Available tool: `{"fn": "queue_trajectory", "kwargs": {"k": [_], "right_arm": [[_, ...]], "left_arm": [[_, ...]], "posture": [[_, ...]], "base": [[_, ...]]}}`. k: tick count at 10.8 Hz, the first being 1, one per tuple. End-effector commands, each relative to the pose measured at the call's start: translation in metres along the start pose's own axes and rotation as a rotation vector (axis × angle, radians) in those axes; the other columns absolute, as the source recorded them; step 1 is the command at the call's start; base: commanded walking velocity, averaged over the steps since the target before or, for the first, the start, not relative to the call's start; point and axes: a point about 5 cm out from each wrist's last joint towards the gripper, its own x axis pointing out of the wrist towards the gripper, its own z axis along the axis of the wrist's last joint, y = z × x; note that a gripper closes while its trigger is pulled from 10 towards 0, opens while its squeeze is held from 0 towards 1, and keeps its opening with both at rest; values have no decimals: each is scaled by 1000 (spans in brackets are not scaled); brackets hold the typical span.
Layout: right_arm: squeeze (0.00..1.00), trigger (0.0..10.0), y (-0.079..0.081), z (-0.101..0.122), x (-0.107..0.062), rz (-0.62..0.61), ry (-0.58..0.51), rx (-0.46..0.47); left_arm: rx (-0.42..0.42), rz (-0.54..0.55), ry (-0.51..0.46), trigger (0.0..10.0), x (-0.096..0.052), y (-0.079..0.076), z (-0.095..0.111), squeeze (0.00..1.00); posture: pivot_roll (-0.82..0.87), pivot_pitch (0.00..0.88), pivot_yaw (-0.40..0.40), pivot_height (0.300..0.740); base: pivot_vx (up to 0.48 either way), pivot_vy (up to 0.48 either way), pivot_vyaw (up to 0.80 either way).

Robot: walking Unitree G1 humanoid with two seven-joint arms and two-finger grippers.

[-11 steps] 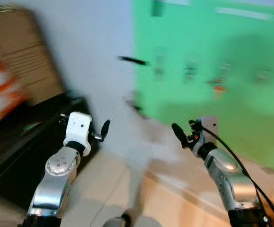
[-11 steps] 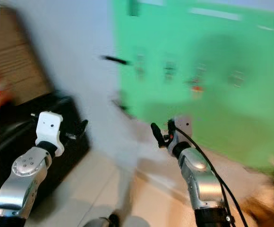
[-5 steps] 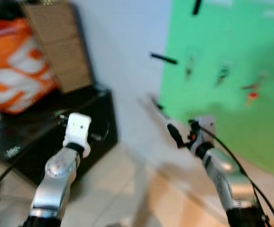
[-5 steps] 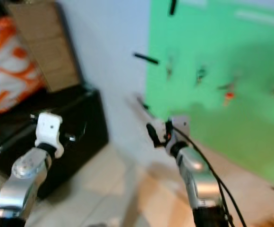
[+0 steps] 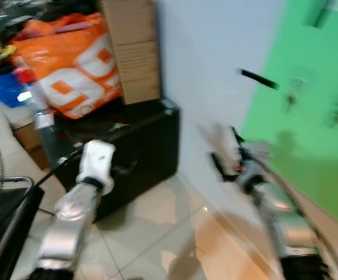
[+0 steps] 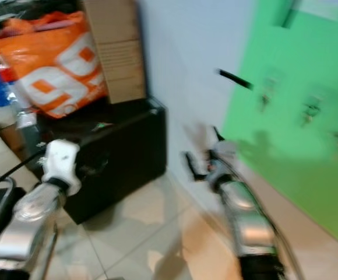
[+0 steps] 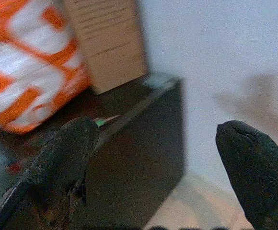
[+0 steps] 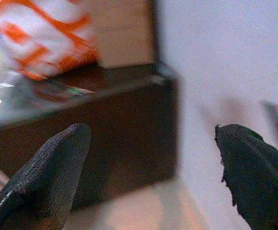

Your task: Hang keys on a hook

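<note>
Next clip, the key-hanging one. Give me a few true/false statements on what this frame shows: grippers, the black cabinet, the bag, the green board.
1. The left gripper is open with nothing between its fingers. True.
2. The right gripper is shut on a bunch of keys. False: it is open and holds nothing.
3. An orange and white bag sits above the black cabinet. True.
4. The cardboard box lies flat on the floor tiles. False: it stands upright against the white wall, on the cabinet.
5. The green board is on the robot's right. True.

A black cabinet [image 5: 140, 154] topped by an orange bag [image 5: 70, 70] blocks the left; tiled floor [image 5: 157, 233] lies open ahead.
</note>
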Motion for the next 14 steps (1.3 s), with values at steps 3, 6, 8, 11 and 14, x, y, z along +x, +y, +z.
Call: {"fn": "queue_trajectory", "kwargs": {"k": [3,6,8,11,14], "right_arm": [[1000,10000,-12,0,-5,-45,10,-14],[1000,10000,-15,-2,-5,-83,25,-35],[1000,10000,-17,-1,-5,-93,19,-34],[1000,10000,-22,1,-5,-110,13,-43],[1000,10000,-25,2,-3,-118,17,-54]], "left_arm": [[-2,-25,-28,10000,3,-5,7,0],[-2,-34,-27,10000,3,-7,8,0],[-3,-36,-28,10000,4,-7,8,0],[-3,-33,-33,10000,5,-7,9,0],[3,-23,-39,10000,6,-5,10,0]], "posture": [[-20,0,67,740],[-20,0,66,740],[-19,0,62,740],[-14,0,53,740],[5,0,27,740]], "base": [[385,0,779],[390,0,254],[407,0,0],[411,0,0],[424,0,0]]}}
